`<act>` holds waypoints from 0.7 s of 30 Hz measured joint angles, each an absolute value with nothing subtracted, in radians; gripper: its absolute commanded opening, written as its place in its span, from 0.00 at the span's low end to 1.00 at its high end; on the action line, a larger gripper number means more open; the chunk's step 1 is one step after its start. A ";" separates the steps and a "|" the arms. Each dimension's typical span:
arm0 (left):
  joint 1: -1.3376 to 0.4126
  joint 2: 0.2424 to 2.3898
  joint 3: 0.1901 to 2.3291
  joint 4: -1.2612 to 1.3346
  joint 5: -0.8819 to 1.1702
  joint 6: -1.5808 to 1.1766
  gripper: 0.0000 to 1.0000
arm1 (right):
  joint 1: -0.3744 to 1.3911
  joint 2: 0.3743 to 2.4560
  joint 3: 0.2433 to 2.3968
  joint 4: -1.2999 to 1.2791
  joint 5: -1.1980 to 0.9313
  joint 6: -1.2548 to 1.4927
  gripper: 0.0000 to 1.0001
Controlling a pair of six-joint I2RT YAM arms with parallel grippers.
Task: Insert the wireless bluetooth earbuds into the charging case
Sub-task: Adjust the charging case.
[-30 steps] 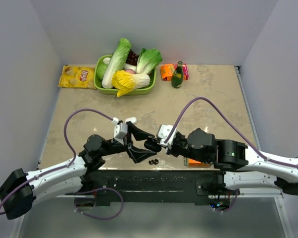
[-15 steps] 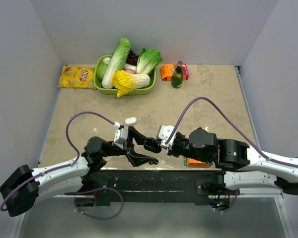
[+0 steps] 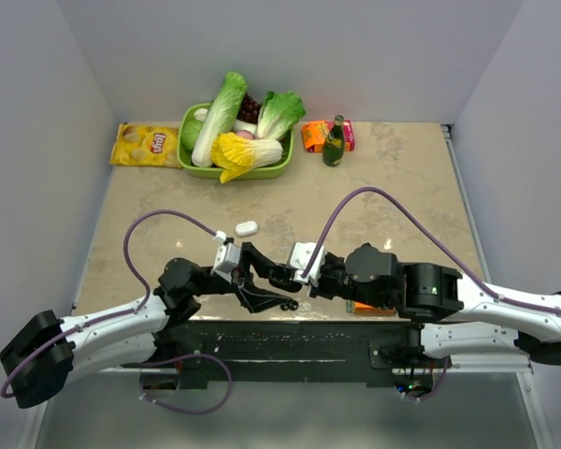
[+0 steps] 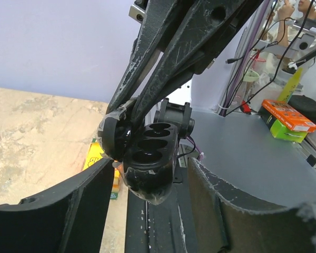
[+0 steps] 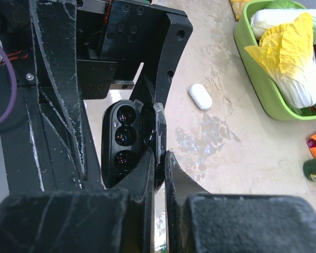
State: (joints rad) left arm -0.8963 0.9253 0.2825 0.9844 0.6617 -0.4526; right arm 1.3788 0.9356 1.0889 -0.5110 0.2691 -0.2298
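The black charging case (image 3: 282, 274) hangs open well above the table's near edge. Its dark wells (image 5: 125, 138) look empty. My right gripper (image 5: 159, 153) is shut on the case's raised lid (image 5: 159, 132) and shows at centre in the top view (image 3: 297, 277). My left gripper (image 4: 147, 176) is open, with one finger on each side of the case body (image 4: 150, 158) and a gap on both sides. Two black earbuds (image 3: 289, 305) lie on the table below the case, beside my left gripper (image 3: 266, 288). No white earbuds show.
A closed white case (image 3: 247, 227) lies on the table beyond the grippers, also in the right wrist view (image 5: 200, 96). A green basket (image 3: 262, 171) of vegetables, a chip bag (image 3: 145, 145), a small bottle (image 3: 334, 142) and an orange packet (image 3: 315, 137) line the far edge. An orange box (image 3: 369, 307) sits under the right arm.
My left gripper has come in around the black case and its jaws have narrowed. The right gripper has shifted slightly left, still holding the case.
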 measured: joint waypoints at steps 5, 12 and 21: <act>-0.888 0.935 0.282 0.984 0.657 -0.453 0.61 | 1.381 0.936 1.089 -0.512 0.271 -0.230 0.00; -0.883 0.936 0.282 0.992 0.650 -0.473 0.66 | 1.390 0.936 1.089 -0.511 0.293 -0.240 0.00; -0.877 0.938 0.286 1.016 0.650 -0.518 0.67 | 1.444 0.936 1.088 -0.508 0.391 -0.261 0.00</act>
